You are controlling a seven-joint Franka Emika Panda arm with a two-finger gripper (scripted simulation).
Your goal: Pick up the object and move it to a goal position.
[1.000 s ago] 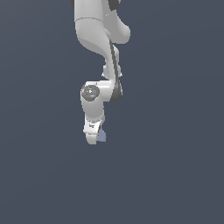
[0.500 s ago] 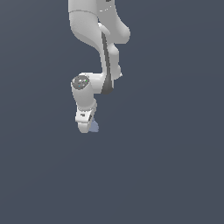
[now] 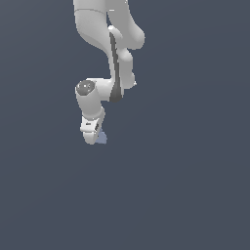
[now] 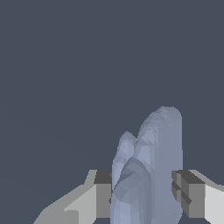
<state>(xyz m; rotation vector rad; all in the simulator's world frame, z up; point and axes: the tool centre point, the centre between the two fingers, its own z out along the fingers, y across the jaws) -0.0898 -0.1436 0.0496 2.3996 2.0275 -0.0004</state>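
The object (image 4: 146,175) is a pale blue-grey lump, and it fills the space between my two fingers in the wrist view. Both dark pads (image 4: 103,192) press against its sides. My gripper (image 4: 144,197) is shut on it. In the exterior view only a small blue corner of the object (image 3: 102,138) pokes out beside the gripper (image 3: 93,139), which hangs below the white arm, clear of the dark floor. The rest of the object is hidden by the hand.
The white arm (image 3: 110,39) reaches down from above in the exterior view. Around it there is only the uniform dark grey-blue floor (image 3: 185,195).
The gripper has carried the object upward and toward the exterior view's left over the last second. Its hold on the object has not changed.
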